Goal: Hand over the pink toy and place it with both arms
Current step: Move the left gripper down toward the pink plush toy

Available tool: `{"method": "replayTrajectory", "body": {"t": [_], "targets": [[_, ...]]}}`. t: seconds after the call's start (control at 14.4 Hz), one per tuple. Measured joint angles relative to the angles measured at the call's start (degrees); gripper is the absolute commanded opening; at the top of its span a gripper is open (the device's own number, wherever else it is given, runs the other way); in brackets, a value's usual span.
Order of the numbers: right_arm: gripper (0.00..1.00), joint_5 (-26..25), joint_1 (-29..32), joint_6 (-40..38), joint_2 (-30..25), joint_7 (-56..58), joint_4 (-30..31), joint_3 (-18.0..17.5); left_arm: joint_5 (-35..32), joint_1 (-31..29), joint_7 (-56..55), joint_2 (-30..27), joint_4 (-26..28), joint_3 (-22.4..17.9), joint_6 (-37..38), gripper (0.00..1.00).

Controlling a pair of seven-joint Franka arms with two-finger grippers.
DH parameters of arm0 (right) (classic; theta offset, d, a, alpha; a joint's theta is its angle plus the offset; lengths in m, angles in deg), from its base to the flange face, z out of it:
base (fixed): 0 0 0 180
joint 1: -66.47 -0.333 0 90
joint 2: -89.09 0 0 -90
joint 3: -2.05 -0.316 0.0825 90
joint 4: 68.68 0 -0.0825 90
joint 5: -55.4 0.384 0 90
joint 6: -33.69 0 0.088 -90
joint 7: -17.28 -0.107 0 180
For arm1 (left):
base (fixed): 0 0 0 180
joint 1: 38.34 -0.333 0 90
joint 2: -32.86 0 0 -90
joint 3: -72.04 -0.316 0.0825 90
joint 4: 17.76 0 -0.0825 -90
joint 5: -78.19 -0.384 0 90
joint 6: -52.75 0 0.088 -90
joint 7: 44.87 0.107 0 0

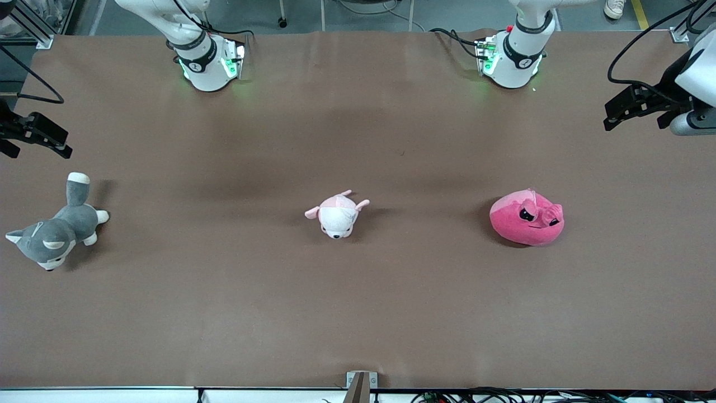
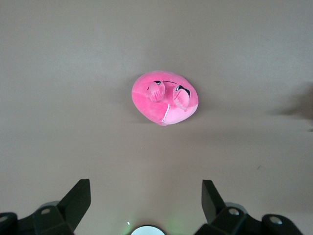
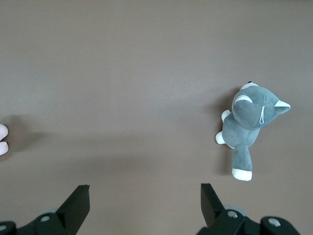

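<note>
Pink toy (image 1: 527, 218) sits on the brown table (image 1: 358, 313), toward the left arm's end, about halfway between the edge where the arms stand and the edge by the front camera. It is a round blob, a bit wider than tall, with its angry eyes facing up.

The left gripper (image 1: 618, 115) hangs up in the air over the table, well in from the short edge at the left arm's end. Its two fingers are spread wide and hold nothing. In the left wrist view the pink toy (image 2: 165, 103) lies out ahead of the open fingers (image 2: 211, 196), so I think the left arm is the closer one and should grab first.

The right gripper (image 1: 33, 140) waits over the table, in from the short edge at the right arm's end, wide open and empty too. The grey husky (image 1: 55, 232) lies near it. A small pale plush (image 1: 338, 215) rests in the middle. The cloth looks flat and smooth.
</note>
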Motion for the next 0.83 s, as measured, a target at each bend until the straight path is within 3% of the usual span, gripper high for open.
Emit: {"method": "replayTrajectory", "body": {"t": [0.49, 0.83], "targets": [[1.00, 0.00, 0.01, 0.00, 0.00, 0.01, 0.04, 0.03, 0.00, -0.15, 0.00, 0.61, -0.16, -0.05, -0.24, 1.00], [1.00, 0.00, 0.03, 3.88, 0.03, 0.01, 0.08, 0.08, 0.00, -2.08, 0.02, 6.82, 0.58, -0.15, -8.41, 1.00]]}}
